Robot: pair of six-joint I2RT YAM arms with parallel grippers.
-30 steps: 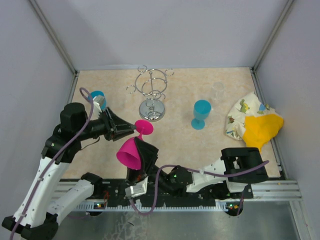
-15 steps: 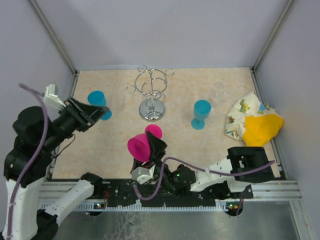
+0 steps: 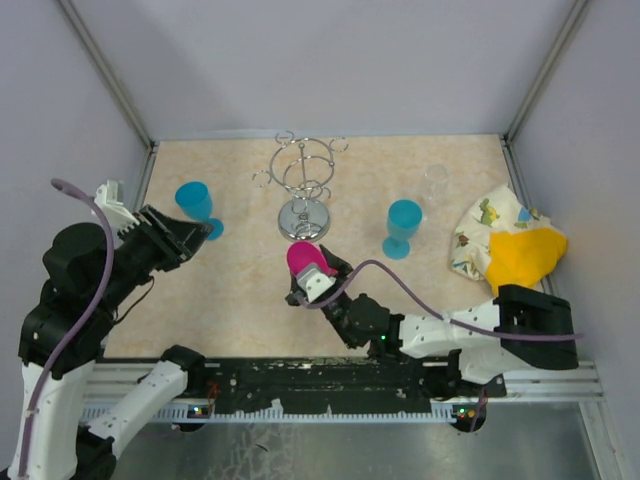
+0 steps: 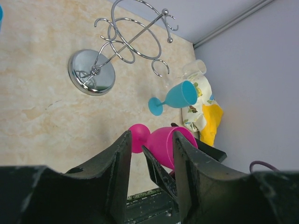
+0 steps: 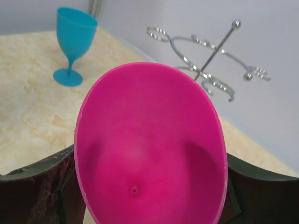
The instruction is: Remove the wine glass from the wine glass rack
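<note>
The magenta wine glass [image 3: 303, 258] is off the rack, its bowl gripped between my right gripper's [image 3: 312, 276] jaws and held just in front of the rack's base. In the right wrist view the bowl [image 5: 149, 140] fills the frame between the right gripper's [image 5: 149, 186] fingers. The silvery wire rack [image 3: 303, 180] stands at the back centre with bare loop arms; it also shows in the left wrist view [image 4: 91, 72] and the right wrist view [image 5: 205, 60]. My left gripper [image 3: 188, 236] is open and empty at the left, apart from the glass [image 4: 166, 142].
A blue wine glass [image 3: 195, 203] stands at the back left, another blue one [image 3: 403, 226] right of the rack, and a clear glass [image 3: 436, 180] behind it. A patterned cloth with a yellow part [image 3: 505, 248] lies at the right edge.
My left gripper drew back to the left, away from the magenta glass. My right gripper carried the glass away from the near edge towards the rack.
</note>
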